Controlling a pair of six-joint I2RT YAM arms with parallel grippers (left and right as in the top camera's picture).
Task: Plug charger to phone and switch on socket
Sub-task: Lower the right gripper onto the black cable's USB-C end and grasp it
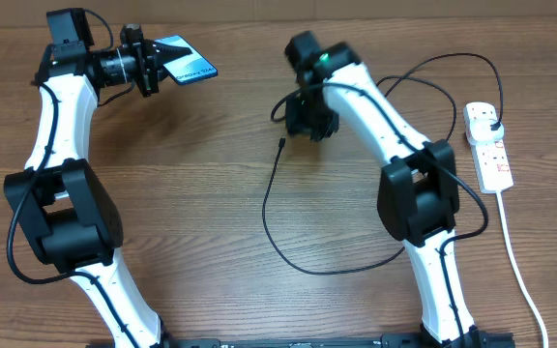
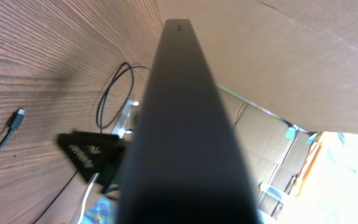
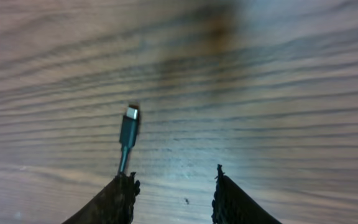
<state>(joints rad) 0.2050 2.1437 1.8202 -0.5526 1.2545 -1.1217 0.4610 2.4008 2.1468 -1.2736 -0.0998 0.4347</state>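
Connector tip of the long thin black charger cable lies loose on the wooden table, well left of the narrow white power strip, just beyond my right gripper's parted, empty jaws. My left gripper clamps the slim, black-edged, blue-screened phone aloft, farthest from that strip. The cable's black plug looks seated there; joining the phone and switching the strip on remain, I judge.
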